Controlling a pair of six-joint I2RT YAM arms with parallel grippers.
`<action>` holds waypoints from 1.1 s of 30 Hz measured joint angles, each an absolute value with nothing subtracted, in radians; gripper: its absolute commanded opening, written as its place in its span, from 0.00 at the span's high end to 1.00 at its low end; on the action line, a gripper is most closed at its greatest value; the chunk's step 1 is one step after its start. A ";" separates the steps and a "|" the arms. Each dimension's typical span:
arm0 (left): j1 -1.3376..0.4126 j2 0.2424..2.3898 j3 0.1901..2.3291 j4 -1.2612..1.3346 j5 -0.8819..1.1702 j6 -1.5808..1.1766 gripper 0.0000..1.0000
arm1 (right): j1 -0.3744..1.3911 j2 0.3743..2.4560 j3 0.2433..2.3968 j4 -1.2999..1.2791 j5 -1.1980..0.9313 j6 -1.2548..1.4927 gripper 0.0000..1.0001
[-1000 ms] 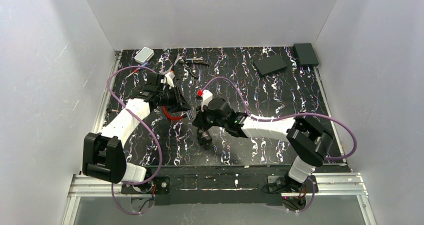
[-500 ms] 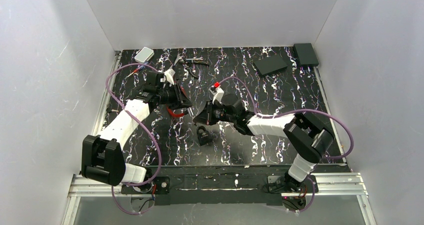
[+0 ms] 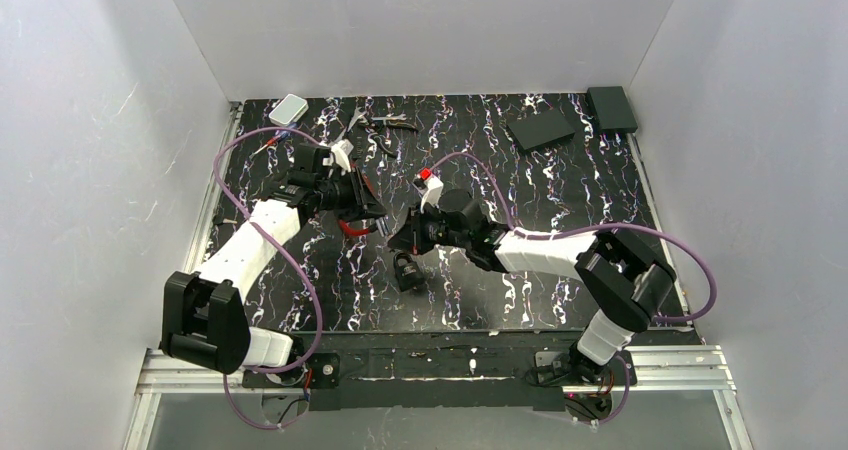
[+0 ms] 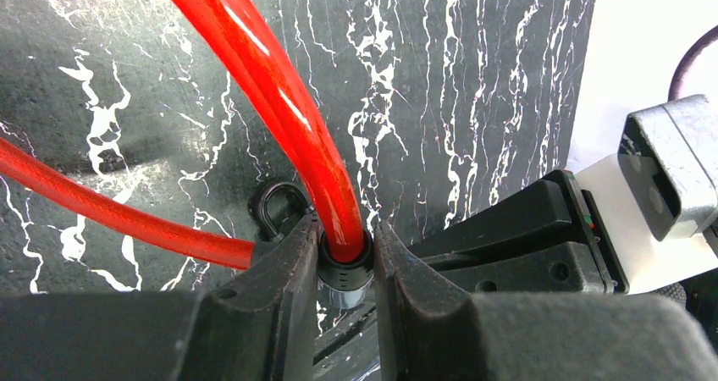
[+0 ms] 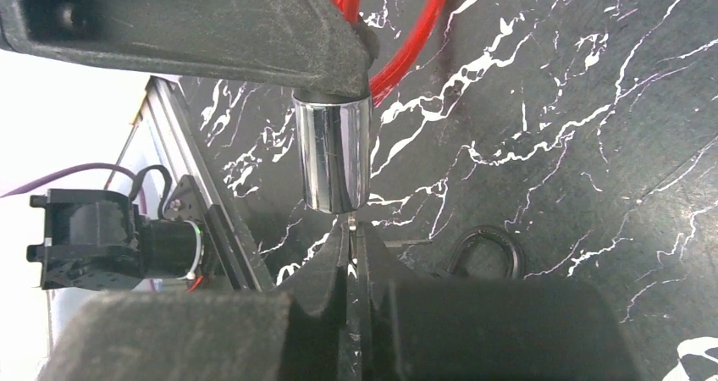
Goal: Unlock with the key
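Note:
My left gripper (image 4: 345, 237) is shut on the black collar of a red cable lock (image 4: 279, 93). The lock's chrome cylinder (image 5: 332, 152) sticks out below the jaws. My right gripper (image 5: 351, 229) is shut on a thin metal key (image 5: 350, 222), whose tip meets the cylinder's end face. I cannot tell how far it is inside. From above, the left gripper (image 3: 372, 210) and right gripper (image 3: 397, 238) meet over the table's middle, with the red cable (image 3: 350, 230) looping beneath.
A black padlock (image 3: 406, 271) lies on the table just in front of the right gripper, its shackle (image 5: 487, 250) beside the right fingers. At the back are a white box (image 3: 288, 109), small metal tools (image 3: 385, 122) and two black boxes (image 3: 541, 130) (image 3: 611, 108).
The right wrist has shifted to the right, away from the left gripper, with the key at the cylinder's end. The left gripper has shifted slightly back with the cable lock.

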State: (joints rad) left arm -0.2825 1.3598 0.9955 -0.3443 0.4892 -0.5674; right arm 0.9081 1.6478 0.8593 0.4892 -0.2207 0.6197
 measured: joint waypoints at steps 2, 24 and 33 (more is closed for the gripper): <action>-0.286 1.360 0.995 -0.346 0.490 -0.562 1.00 | 0.912 1.646 0.860 0.480 -0.212 0.611 0.99; -0.319 1.360 0.996 -0.361 0.455 -0.520 0.98 | 0.913 1.658 0.875 0.441 -0.234 0.597 0.99; -0.324 1.344 0.995 -0.364 0.453 -0.506 0.73 | 0.913 1.656 0.871 0.447 -0.238 0.591 0.99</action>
State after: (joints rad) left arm -0.3237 1.3441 0.9955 -0.3645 0.4530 -0.5056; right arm 0.9131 1.6558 0.8715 0.4469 -0.2382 0.5915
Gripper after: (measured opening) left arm 0.233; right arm 0.095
